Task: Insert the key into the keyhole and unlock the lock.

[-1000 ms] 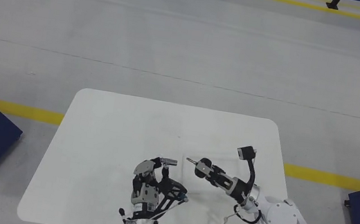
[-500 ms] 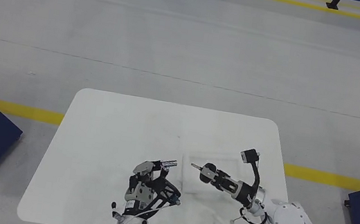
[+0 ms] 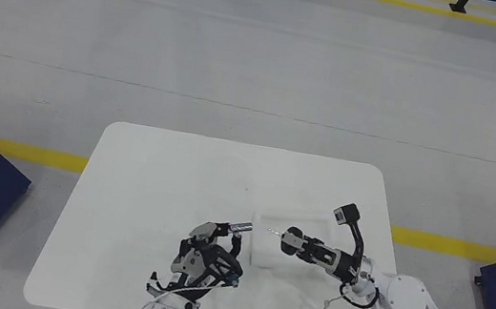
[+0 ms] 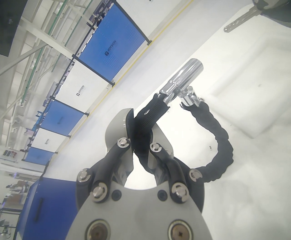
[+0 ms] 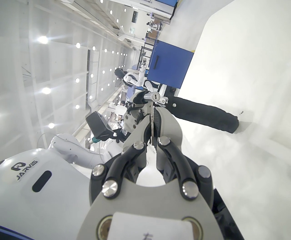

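Right hand (image 3: 286, 236) has drawn back; its key (image 4: 239, 20) faces the lock (image 4: 186, 75), apart.

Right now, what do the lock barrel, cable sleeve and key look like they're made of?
Lock barrel: metal, polished chrome-like finish; mirror highlights. Cable sleeve: black woven fabric, matte, ribbed texture; core hidden. Key: thin metal, duller silver; alloy unclear.
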